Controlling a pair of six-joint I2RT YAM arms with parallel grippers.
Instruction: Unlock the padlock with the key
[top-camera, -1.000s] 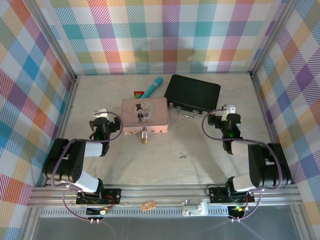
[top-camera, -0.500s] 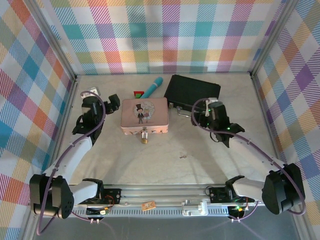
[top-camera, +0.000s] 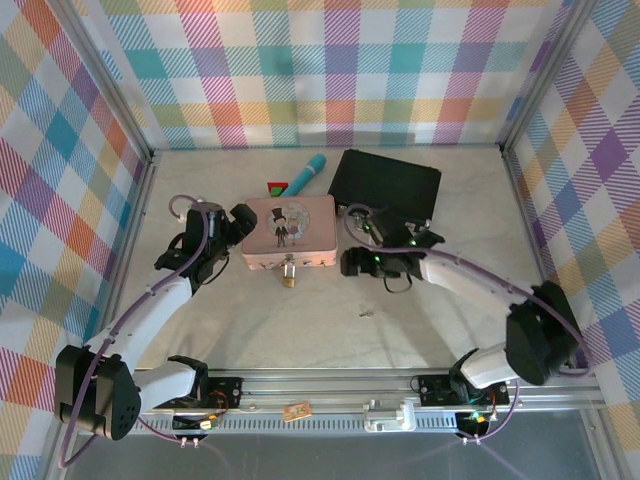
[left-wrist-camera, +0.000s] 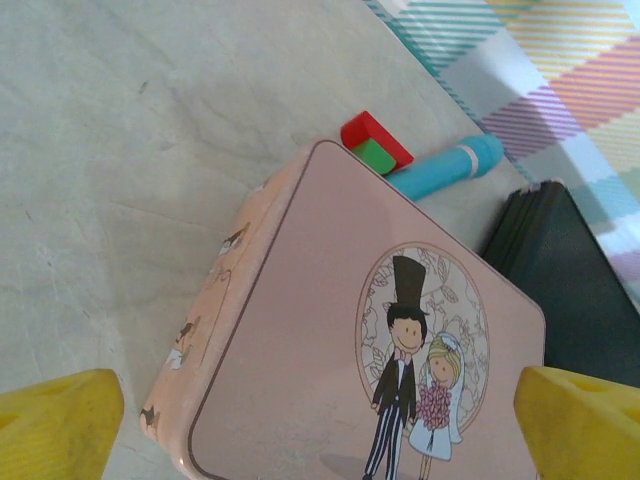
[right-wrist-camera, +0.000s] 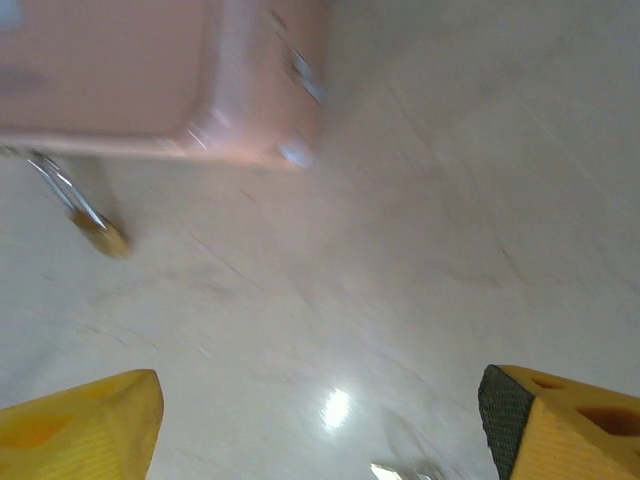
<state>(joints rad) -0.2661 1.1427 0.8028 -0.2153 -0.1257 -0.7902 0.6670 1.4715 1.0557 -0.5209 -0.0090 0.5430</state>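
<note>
Padlock (top-camera: 288, 281): one, brass, hanging off the front clasp of the one pink tin (top-camera: 290, 232), body down on the worktop (top-camera: 200, 330). One key (top-camera: 367, 313) lies flat on the worktop, right of the padlock and apart from it. One black case (top-camera: 385, 185), one teal stick (top-camera: 308, 172) and one red-green block (top-camera: 277, 187) behind the tin. Tin lid print: cartoon groom and bride. Left pincer (top-camera: 238, 224) released, at the tin's left end. Right pincer (top-camera: 352, 262) released, empty, by the tin's right front corner.

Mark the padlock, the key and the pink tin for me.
padlock (top-camera: 288, 282), top external view, on its brass body.
key (top-camera: 367, 313), top external view, on its middle.
pink tin (top-camera: 315, 225), top external view, on its bare lid.
</note>
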